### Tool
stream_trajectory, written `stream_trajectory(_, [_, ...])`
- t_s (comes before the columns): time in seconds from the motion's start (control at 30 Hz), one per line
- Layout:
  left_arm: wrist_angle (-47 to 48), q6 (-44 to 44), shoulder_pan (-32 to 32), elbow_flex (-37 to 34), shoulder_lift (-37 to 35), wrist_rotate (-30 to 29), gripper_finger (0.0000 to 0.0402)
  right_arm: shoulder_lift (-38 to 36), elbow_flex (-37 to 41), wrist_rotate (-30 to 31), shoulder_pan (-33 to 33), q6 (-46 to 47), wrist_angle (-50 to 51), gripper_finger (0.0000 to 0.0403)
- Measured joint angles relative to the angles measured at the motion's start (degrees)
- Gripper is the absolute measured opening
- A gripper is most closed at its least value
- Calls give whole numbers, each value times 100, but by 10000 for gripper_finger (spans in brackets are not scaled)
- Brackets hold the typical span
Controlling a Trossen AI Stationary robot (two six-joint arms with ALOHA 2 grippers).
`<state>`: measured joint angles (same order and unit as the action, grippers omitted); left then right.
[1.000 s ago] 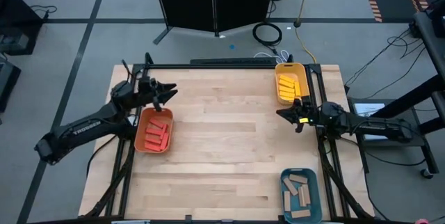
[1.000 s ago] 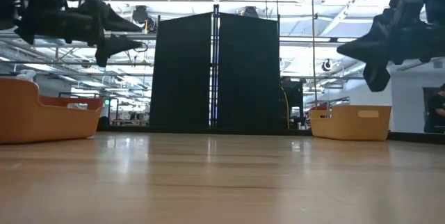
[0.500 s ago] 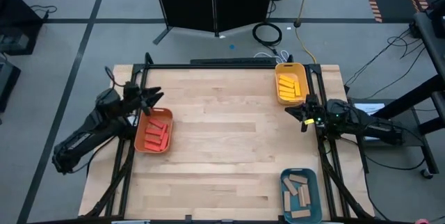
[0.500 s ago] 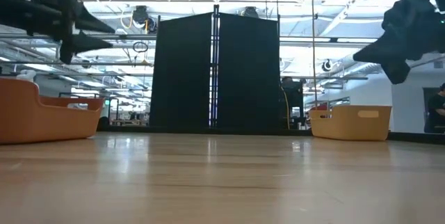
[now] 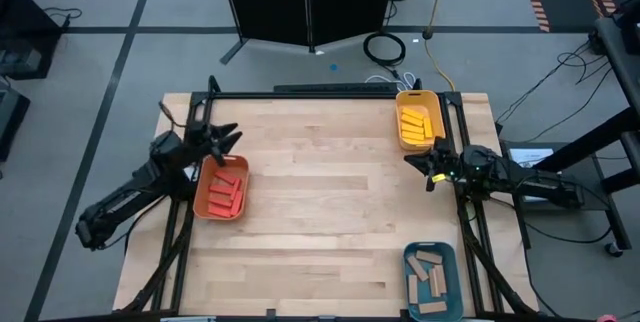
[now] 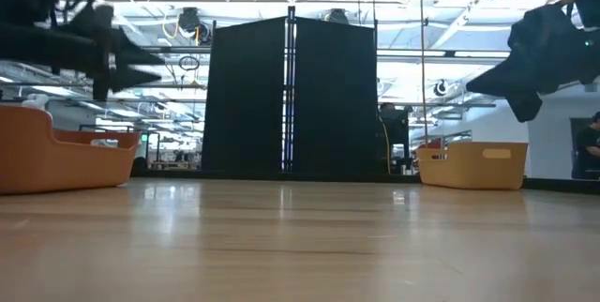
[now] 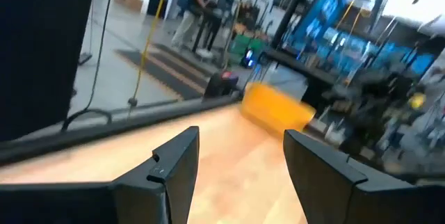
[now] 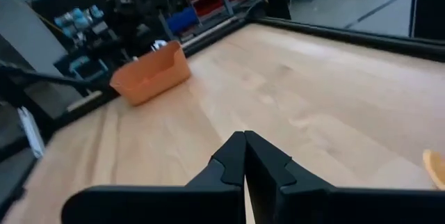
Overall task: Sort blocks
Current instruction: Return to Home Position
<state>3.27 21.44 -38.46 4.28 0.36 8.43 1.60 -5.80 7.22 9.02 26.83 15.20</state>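
Pretty much all sorted by colour. The red blocks [image 5: 224,190] are laid flat, roughly side by side, in the orange tray [image 5: 200,198] at the left edge of the table [image 5: 320,212]. The yellow blocks [image 5: 416,125] are packed in the yellow tray [image 5: 416,93], far right corner. The tan blocks [image 5: 428,278] are scattered at mixed angles in the teal tray [image 5: 430,247], near right corner.

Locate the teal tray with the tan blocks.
In the high view the teal tray sits at the table's lower right corner, on the robot's right, below the yellow tray.
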Motion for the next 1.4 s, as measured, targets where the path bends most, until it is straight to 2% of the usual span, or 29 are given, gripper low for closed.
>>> stream_trajectory(0.2, [-146,-483,2,-237,231,-197,205,170,-2,16,0,-835,-1,0])
stream_trajectory(0.3, [-66,-925,0,-237,301,-488,205,215,-2,13,0,-867,-20,0])
stream_trajectory(0.47, [-53,-1471,1,-235,315,-516,205,212,-2,11,0,-868,-32,0])
stream_trajectory(1.4, [-61,-1442,0,-235,315,-520,205,210,-2,20,0,-804,-28,0])
